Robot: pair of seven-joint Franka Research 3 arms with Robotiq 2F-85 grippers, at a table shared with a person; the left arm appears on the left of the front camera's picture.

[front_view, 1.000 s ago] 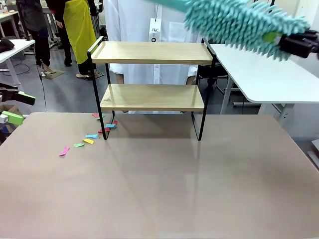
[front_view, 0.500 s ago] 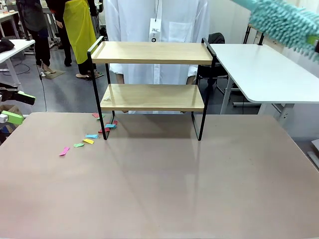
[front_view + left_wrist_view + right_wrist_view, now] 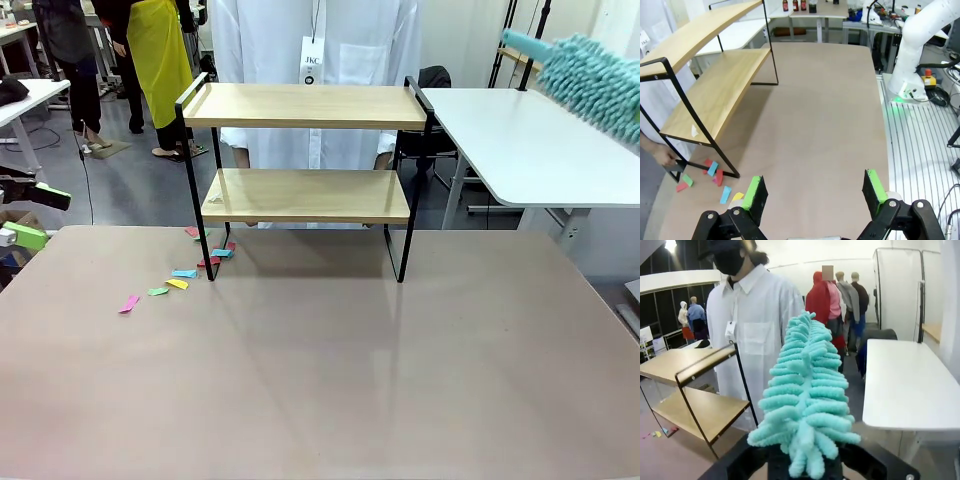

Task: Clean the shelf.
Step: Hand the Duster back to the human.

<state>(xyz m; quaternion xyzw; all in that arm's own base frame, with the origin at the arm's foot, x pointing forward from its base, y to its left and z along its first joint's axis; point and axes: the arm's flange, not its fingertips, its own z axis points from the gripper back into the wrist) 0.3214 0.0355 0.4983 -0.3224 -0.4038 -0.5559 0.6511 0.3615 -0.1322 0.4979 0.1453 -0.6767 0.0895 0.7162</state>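
1. The left gripper [image 3: 815, 192] hangs above the brown worktop [image 3: 820, 125] with its jaws wide apart and nothing between the green pads [image 3: 754, 192].
2. The shelf [image 3: 715, 75] stands off to the left, both wooden boards bare apart from a tiny white scrap on the lower one.
3. Coloured paper bits [image 3: 715, 175] lie scattered on the worktop around its near black leg.
4. The other white arm's base [image 3: 920, 55] sits at the far right.

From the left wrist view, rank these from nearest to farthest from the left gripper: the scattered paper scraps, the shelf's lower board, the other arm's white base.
1. Paper scraps: on the table, just ahead of the left gripper, picture left.
2. Shelf's lower board: farther, picture left.
3. White arm base: farthest, upper right.
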